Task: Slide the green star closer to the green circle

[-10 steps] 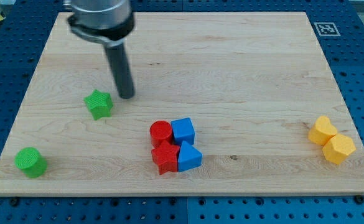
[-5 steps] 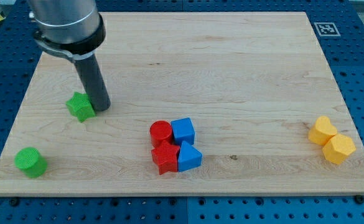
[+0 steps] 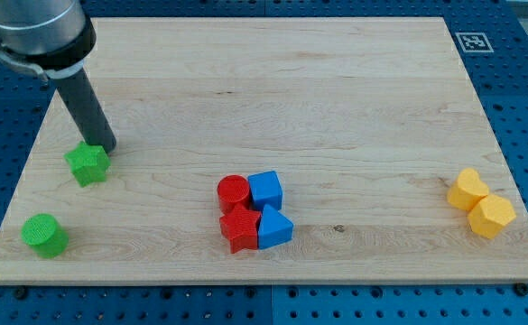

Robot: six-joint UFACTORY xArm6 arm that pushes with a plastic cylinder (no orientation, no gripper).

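Note:
The green star (image 3: 88, 164) lies on the wooden board near the view's left edge. The green circle (image 3: 44, 234) sits below and left of it, near the board's bottom left corner, about a block's width apart from it. My tip (image 3: 104, 148) touches the star's upper right side. The dark rod rises from there toward the view's top left.
A cluster of a red circle (image 3: 233, 191), a blue cube (image 3: 265, 189), a red star (image 3: 240, 227) and a blue triangle (image 3: 274, 227) sits at the bottom middle. Two yellow blocks (image 3: 480, 203) lie touching near the right edge.
My tip has moved left and slightly down, pushing the green star left and down toward the green circle. The other blocks have not moved.

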